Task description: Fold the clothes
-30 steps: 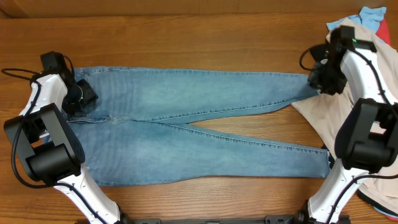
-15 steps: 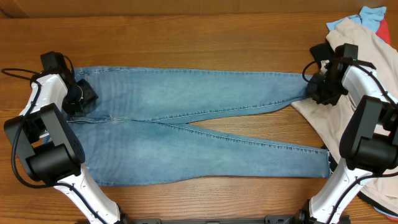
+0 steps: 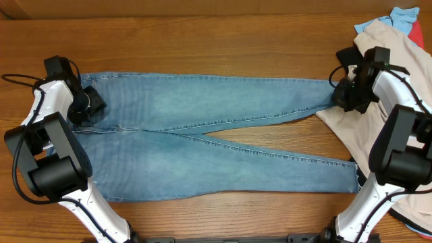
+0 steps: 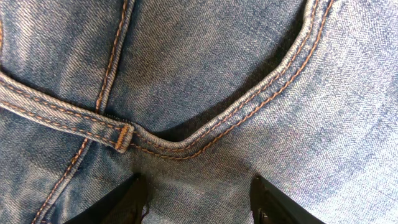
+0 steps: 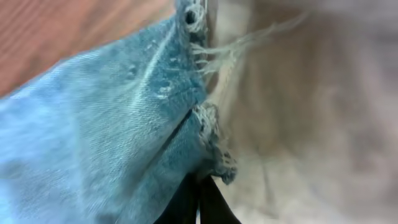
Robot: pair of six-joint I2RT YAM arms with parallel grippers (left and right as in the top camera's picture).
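Observation:
The light blue jeans (image 3: 202, 135) lie flat across the table, waist at the left, both legs running right. My left gripper (image 3: 90, 104) rests on the waist. In the left wrist view it (image 4: 199, 199) stands open, its black fingers (image 4: 127, 202) apart on flat denim (image 4: 205, 74) just below a stitched pocket edge. My right gripper (image 3: 339, 94) is at the end of the far leg. In the right wrist view it (image 5: 199, 199) is shut, with the frayed hem (image 5: 211, 155) of the jeans pinched at its tips.
A pale beige garment (image 3: 337, 121) lies under and beside the far leg's hem, filling the right wrist view's right side (image 5: 311, 112). Bright-blue (image 3: 403, 15) and red (image 3: 422, 30) garments sit at the back right corner. Bare wood (image 3: 202, 40) runs behind the jeans.
My right gripper shifted slightly and its jaws closed onto the far leg's hem. The left arm and the jeans have not moved.

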